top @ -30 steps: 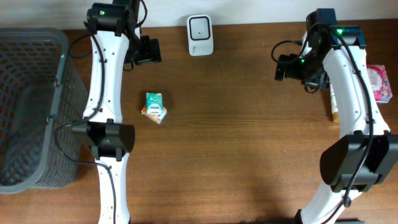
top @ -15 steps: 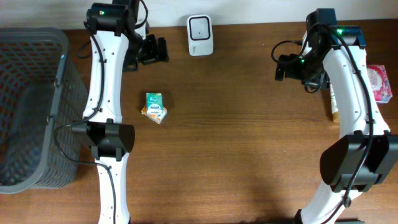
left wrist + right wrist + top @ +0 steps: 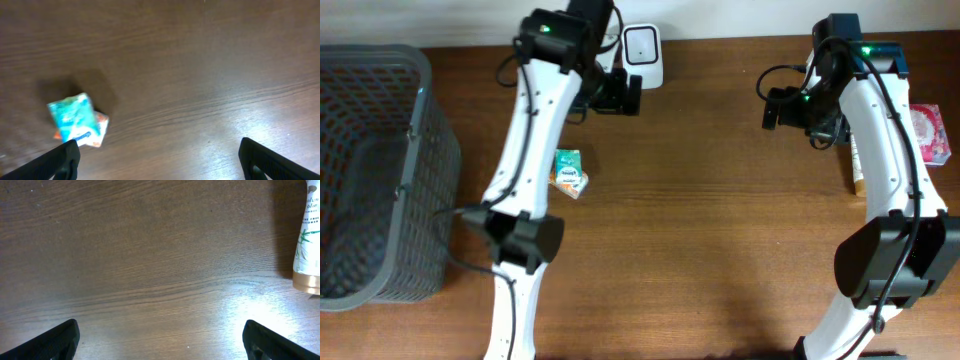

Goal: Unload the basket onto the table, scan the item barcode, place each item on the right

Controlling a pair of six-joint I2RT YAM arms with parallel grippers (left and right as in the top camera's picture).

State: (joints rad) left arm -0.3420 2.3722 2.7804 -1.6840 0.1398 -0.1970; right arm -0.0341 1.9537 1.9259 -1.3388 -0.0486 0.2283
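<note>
Teal packet (image 3: 570, 172), small, with an orange edge, lies flat on the wooden table (image 3: 720, 250), left of centre in the overhead frame. Nothing touches it. In the left wrist view the teal packet (image 3: 77, 121) sits at lower left, blurred, just above the left-hand fingertip, with its print unreadable.

The left gripper (image 3: 625, 95) is above and to the right of the packet in the overhead frame, well clear of it. It is released: the fingers (image 3: 62, 160) are spread to the bottom corners of the wrist view, with bare wood between them.

The white scanner (image 3: 642, 55) stands at top centre by the table's far edge, just beside the left gripper, but I can't tell whether they touch.

The right gripper (image 3: 775, 108) is at upper right, well away from the packet. It is also released and empty, its fingers (image 3: 55, 340) wide over bare wood.

A cream tube (image 3: 310, 245) with a leaf label and tan cap lies at the right edge of the right wrist view. In the overhead frame it is partly hidden under the right arm. A pink pack (image 3: 930, 132) lies at the far right edge, and a grey mesh basket (image 3: 380, 70) fills the left side.
</note>
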